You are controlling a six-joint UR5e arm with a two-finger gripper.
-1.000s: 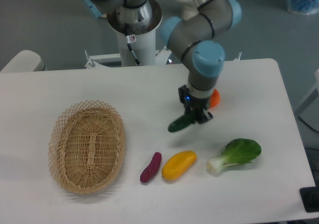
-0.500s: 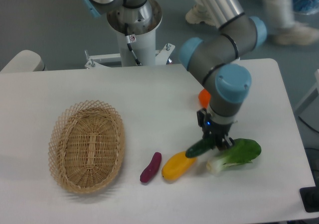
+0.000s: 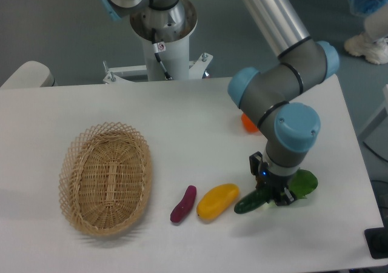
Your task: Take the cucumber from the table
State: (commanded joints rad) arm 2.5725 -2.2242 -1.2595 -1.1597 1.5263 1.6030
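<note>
A dark green glossy cucumber (image 3: 250,202) is held tilted in my gripper (image 3: 271,193), its free end pointing down-left well above the white table (image 3: 182,127). The gripper is shut on its right end, at the front right of the table, right of the yellow fruit (image 3: 217,201). My wrist covers most of the leafy bok choy (image 3: 304,182) behind it.
A wicker basket (image 3: 107,177) sits at the left. A small purple eggplant (image 3: 183,204) lies beside the yellow fruit. An orange object (image 3: 248,122) shows behind my arm near the back right. The table's front edge runs close below the gripper.
My arm has carried the cucumber from the table's middle toward the front right, now over the bok choy's spot and lower in the frame.
</note>
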